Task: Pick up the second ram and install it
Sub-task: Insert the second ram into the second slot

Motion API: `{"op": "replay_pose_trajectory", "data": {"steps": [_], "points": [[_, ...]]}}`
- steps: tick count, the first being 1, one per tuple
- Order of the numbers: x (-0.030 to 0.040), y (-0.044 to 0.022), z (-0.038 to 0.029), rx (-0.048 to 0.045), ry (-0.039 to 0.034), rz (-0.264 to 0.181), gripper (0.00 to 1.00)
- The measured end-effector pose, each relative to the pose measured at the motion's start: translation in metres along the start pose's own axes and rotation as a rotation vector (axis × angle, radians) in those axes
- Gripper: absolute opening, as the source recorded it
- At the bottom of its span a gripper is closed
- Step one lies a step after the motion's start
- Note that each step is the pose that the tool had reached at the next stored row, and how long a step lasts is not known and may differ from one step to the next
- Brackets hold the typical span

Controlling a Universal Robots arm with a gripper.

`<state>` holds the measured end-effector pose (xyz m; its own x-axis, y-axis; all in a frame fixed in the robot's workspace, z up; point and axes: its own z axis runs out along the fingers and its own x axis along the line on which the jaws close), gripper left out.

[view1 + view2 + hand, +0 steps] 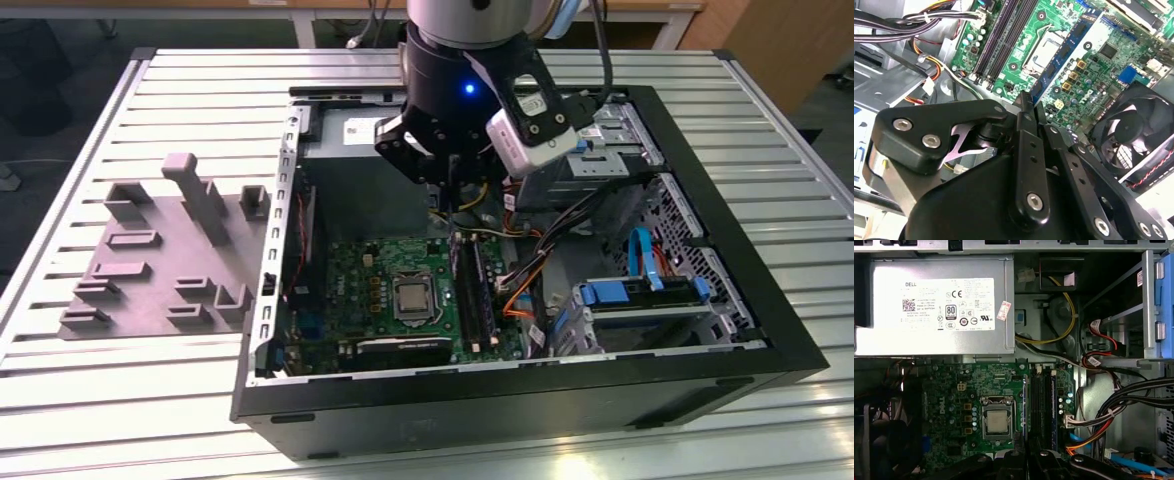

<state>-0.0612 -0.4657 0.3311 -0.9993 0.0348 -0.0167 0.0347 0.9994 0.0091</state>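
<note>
My gripper [453, 212] hangs inside the open computer case, over the far end of the green motherboard [360, 290]. It is shut on the second ram [1074, 50], a thin blue-green strip with a pale patch that runs out from the fingertips [1026, 100]. In the first wrist view the ram [1026, 410] shows edge-on as a dark line. It lies between the silver processor [996, 422] and the long memory slots [1043, 410], parallel to them. The gripper body hides the ram's other half in both wrist views.
A silver power supply [934, 305] fills the case's far end. Bundled cables [1124, 405] and a blue drive bay [641, 295] crowd the exterior view's right. A black fan [1134, 135] sits by the board. The gray fixture [160, 250] lies on the slatted table, left of the case.
</note>
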Motion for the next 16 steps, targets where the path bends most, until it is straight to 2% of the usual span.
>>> {"op": "replay_pose_trajectory", "data": {"steps": [12, 16], "points": [[0.0, 0.0, 0.0007, -0.0001, -0.0001, 0.0, 0.14], [0.0001, -0.0004, 0.0046, 0.0, 0.002, 0.001, 0.14]]}}
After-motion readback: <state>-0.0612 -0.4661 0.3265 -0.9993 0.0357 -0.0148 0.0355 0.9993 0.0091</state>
